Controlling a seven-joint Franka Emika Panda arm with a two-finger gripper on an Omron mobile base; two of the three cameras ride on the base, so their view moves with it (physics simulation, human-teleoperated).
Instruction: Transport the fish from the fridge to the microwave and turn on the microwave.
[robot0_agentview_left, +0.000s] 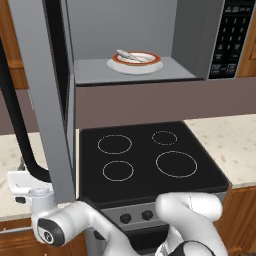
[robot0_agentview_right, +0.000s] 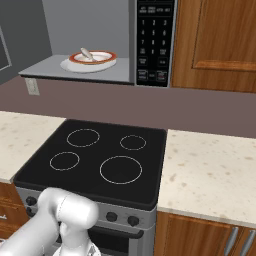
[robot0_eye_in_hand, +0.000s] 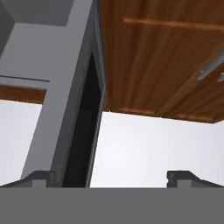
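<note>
Microwave door is swung open to the left; its edge fills the left side of the left base view. Grey cavity is exposed, keypad strip on the right.

Fish lies on a white plate with a red-orange rim, plate sitting on the white turntable, roughly centred. Same fish and plate seen from the right base view.

Gripper: jaws wide, 2 fingertips well apart at the bottom of the hand view, nothing between them. Hand view looks up along the open door's dark edge, the left fingertip just beside it; wooden cabinet to the right of it. Contact with the door can't be told.

Black stove with 4 burner rings sits below the microwave, speckled counter on both sides. Arm elbow is low in front of the stove knobs.
</note>
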